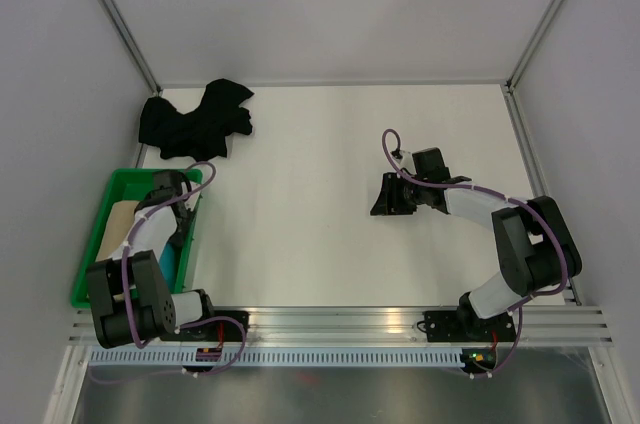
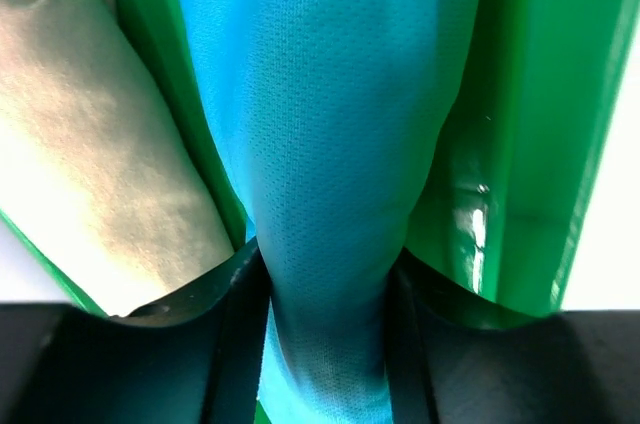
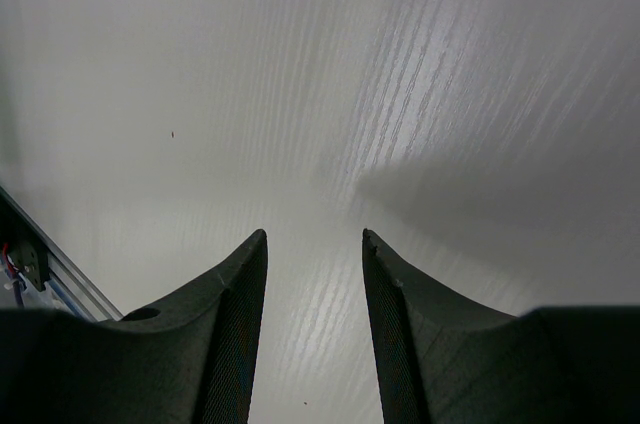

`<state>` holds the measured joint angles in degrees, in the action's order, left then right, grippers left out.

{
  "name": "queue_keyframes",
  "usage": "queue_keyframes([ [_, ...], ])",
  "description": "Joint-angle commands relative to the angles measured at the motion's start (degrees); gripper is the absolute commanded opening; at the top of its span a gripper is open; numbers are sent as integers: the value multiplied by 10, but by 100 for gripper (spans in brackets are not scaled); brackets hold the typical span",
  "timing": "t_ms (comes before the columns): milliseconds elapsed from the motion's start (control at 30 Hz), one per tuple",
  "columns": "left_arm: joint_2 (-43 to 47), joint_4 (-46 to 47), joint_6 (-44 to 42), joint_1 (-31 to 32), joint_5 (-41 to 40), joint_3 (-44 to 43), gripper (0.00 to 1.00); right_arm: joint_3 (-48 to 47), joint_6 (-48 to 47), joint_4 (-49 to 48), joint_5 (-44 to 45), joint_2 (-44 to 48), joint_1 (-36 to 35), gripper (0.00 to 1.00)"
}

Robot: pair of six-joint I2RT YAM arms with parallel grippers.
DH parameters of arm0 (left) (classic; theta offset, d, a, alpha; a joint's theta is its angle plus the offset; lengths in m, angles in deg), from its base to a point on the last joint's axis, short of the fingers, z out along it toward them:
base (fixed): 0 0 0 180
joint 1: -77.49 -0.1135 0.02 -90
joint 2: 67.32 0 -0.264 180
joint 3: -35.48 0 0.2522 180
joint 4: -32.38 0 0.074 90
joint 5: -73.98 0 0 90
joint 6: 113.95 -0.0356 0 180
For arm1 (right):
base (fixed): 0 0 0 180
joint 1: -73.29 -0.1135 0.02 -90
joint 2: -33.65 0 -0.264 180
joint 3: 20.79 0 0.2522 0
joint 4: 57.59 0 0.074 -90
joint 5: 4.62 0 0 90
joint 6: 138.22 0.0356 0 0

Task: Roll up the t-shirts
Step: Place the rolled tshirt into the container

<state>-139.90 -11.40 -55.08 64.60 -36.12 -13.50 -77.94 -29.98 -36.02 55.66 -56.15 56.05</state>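
Note:
The teal t-shirt [image 2: 330, 94], rolled into a long bundle, lies in the green tray [image 2: 530, 94]. My left gripper [image 2: 328, 264] is part open around this roll, one finger on each side. In the top view the left gripper [image 1: 180, 219] is low inside the tray [image 1: 125, 178], with a sliver of teal [image 1: 172, 262] beside the arm. The beige-tan t-shirt [image 2: 100, 144] lies rolled beside it on the tray's left [image 1: 118, 227]. The black t-shirt [image 1: 195, 122] lies crumpled at the table's back left. My right gripper [image 1: 385, 196] is open and empty over bare table [image 3: 315, 236].
The white table [image 1: 300, 204] is walled by grey panels at the back and both sides. An aluminium rail [image 1: 340, 319] runs along the near edge by the arm bases. The tray stands at the near left edge.

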Motion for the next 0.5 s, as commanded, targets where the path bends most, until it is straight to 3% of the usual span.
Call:
queue_keyframes([
  [0,16,-72,33,0,53,-37,52,-5,-11,-4,-7,1,4,49],
  [133,24,-117,41,0,84,-62,62,-9,-13,-2,-8,-6,4,49],
  [467,73,-200,46,-1,101,-132,63,-20,-10,2,-7,-7,4,49],
])
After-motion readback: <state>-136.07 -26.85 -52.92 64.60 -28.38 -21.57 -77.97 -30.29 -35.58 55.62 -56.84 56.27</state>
